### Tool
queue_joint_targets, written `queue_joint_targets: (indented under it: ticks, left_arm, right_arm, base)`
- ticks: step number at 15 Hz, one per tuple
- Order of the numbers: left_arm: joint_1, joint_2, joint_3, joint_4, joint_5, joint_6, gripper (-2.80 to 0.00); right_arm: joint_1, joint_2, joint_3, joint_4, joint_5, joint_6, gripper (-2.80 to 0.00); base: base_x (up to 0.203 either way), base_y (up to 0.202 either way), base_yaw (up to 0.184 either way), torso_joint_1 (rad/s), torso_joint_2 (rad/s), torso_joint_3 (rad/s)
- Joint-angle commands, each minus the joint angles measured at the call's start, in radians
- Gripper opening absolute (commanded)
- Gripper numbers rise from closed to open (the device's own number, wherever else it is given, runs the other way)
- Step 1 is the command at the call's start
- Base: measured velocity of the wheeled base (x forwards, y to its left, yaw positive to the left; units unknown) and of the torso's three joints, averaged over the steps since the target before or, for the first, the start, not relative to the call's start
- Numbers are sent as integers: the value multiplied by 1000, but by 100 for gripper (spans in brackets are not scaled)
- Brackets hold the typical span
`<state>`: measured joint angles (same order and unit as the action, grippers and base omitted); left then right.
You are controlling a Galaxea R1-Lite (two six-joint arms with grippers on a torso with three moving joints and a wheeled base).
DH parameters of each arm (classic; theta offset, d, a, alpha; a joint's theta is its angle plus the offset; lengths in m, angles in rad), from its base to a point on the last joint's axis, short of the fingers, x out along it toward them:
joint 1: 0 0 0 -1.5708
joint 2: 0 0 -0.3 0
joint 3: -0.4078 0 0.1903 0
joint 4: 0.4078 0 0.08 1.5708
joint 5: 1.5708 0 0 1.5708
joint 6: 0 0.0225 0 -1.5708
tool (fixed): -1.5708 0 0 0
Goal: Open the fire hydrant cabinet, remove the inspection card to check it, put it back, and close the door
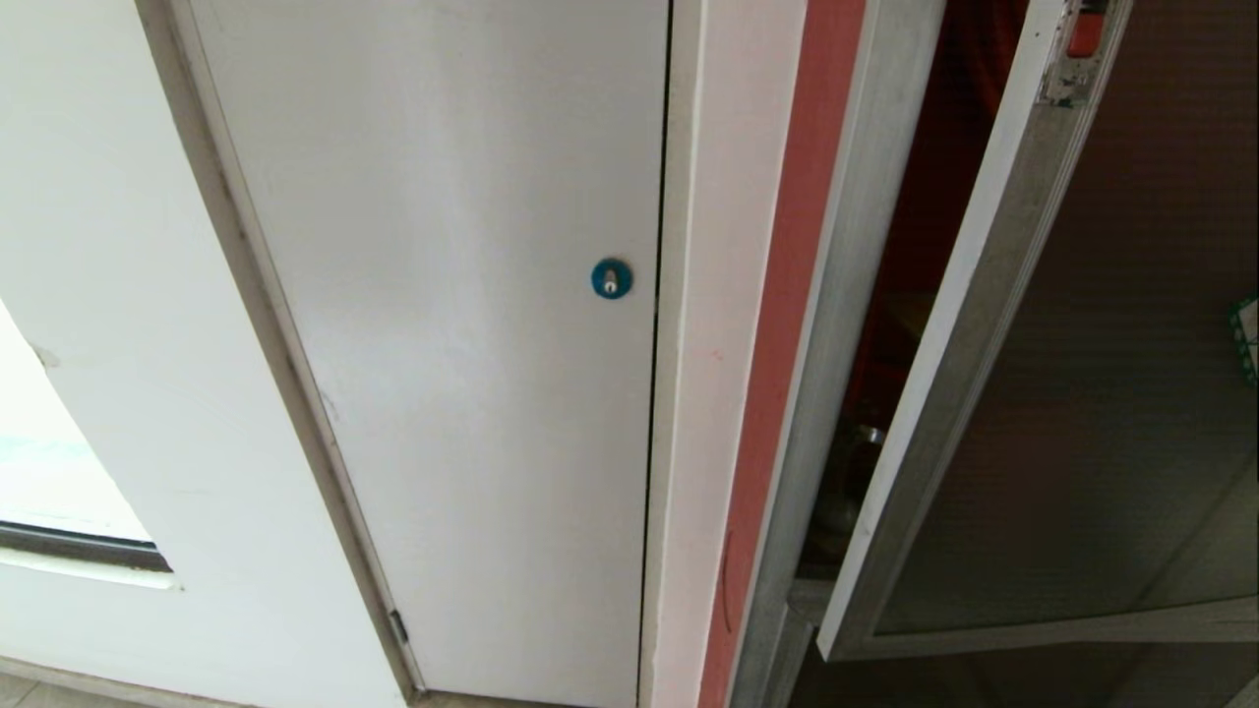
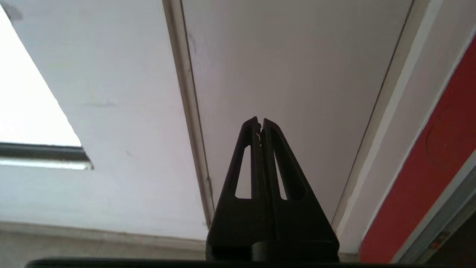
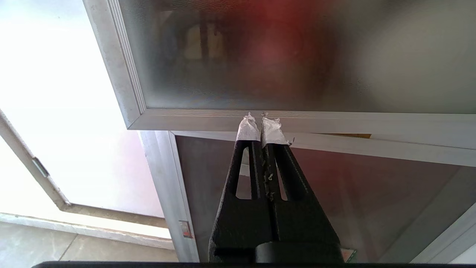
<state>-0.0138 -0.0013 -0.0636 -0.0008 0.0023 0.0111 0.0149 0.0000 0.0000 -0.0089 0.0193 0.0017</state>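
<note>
The fire hydrant cabinet (image 1: 846, 295) stands at the right of the head view, with its silver frame and a dark red inside showing through a gap. Its door (image 1: 1102, 393), brown tinted glass in an aluminium frame with a red latch tab (image 1: 1087, 34), hangs ajar and swung outward. My right gripper (image 3: 262, 121) is shut and empty, its white-taped tips just under the door's bottom rail (image 3: 334, 121). My left gripper (image 2: 259, 123) is shut and empty, pointing at the plain white door (image 2: 290, 67). The inspection card is hidden. Neither arm appears in the head view.
A plain white door (image 1: 462, 295) with a round blue lock (image 1: 611, 278) fills the left half. A bright window (image 1: 49, 472) sits low on the far left. Below the open door is a second tinted pane (image 3: 353, 193) with a small red latch (image 3: 185, 229).
</note>
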Motion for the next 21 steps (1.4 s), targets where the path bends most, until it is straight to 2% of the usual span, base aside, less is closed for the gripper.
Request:
queue_joint_targets:
  ticks: [1, 2, 4, 8, 14, 16, 17, 19, 21]
  left_arm:
    - [0, 4, -58, 6, -45, 0, -280]
    - [0, 9, -82, 8, -97, -1, -280]
    - [0, 48, -121, 10, -161, -2, -280]
    - [0, 235, -240, 3, -293, -4, -280]
    - [-27, 645, -509, -2, -631, -11, -280]
    - [-102, 785, -599, -3, -715, -16, -280]
    - [-168, 855, -639, -4, -735, -18, -280]
    - [-299, 989, -713, -6, -755, -20, -280]
    - [-395, 1111, -791, -7, -763, -20, -280]
  right_arm:
    - [0, 2, 5, 0, 1, 0, -280]
    - [0, 2, 5, 0, 1, 0, -280]
    - [0, 2, 5, 0, 1, 0, -280]
    - [0, 2, 5, 0, 1, 0, -280]
    - [0, 2, 5, 0, 1, 0, -280]
    - [0, 2, 5, 0, 1, 0, -280]
    - [0, 2, 5, 0, 1, 0, -280]
    - [0, 2, 5, 0, 1, 0, -280]
    - [0, 2, 5, 0, 1, 0, -280]
  base:
    - [0, 0, 0, 0, 0, 0]
    - [0, 0, 0, 0, 0, 0]
    - [0, 0, 0, 0, 0, 0]
    - [0, 0, 0, 0, 0, 0]
    - [0, 0, 0, 0, 0, 0]
    - [0, 0, 0, 0, 0, 0]
    - [0, 0, 0, 0, 0, 0]
    - [0, 0, 0, 0, 0, 0]
    - [0, 0, 0, 0, 0, 0]
